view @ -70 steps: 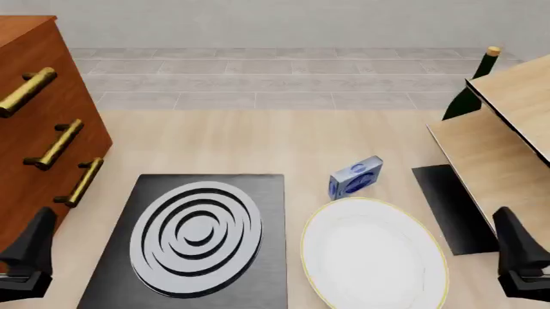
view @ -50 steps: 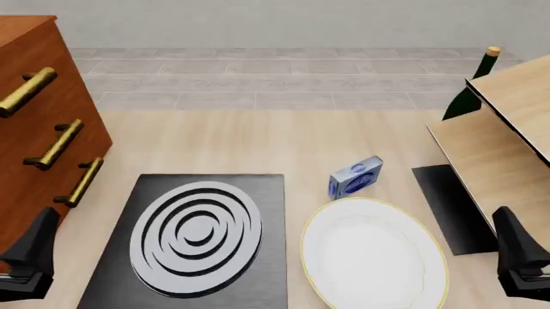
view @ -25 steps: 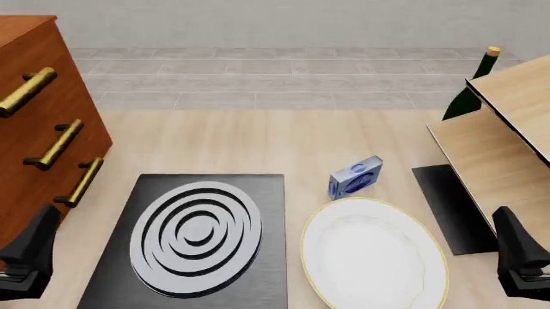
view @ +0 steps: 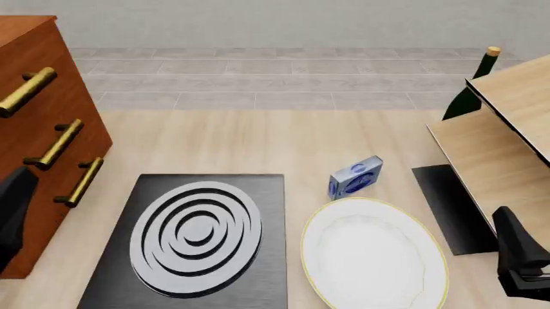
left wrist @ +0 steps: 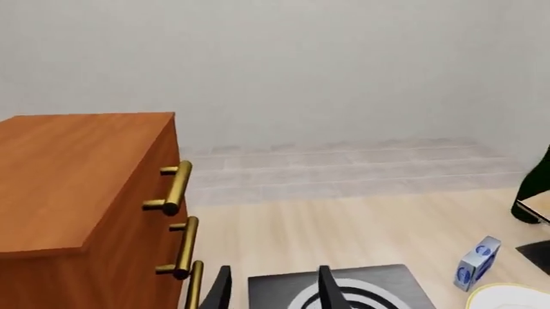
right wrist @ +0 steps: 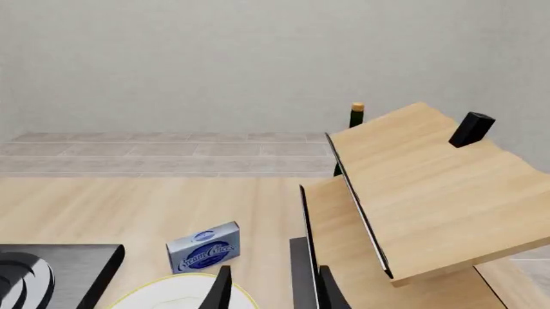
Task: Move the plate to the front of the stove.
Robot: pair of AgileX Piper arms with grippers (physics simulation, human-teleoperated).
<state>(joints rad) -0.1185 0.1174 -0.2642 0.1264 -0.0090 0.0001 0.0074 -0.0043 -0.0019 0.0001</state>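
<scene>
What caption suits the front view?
White plate beside the stove, cream cheese box behind it, left arm moving, right arm idle.

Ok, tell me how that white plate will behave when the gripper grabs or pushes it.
The plate looks rigid, so it probably won't flex. It lies flat on the table with a thin low rim, so it would likely slide when pushed, not tip. Its glossy surface may be slippery in a rim pinch, and it seems breakable if dropped.

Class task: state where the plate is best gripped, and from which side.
Grip the plate at its thin raised rim on the right edge, probably with the right hand, which sits beside it. The plate lies flat, so only its rim offers purchase.
</scene>
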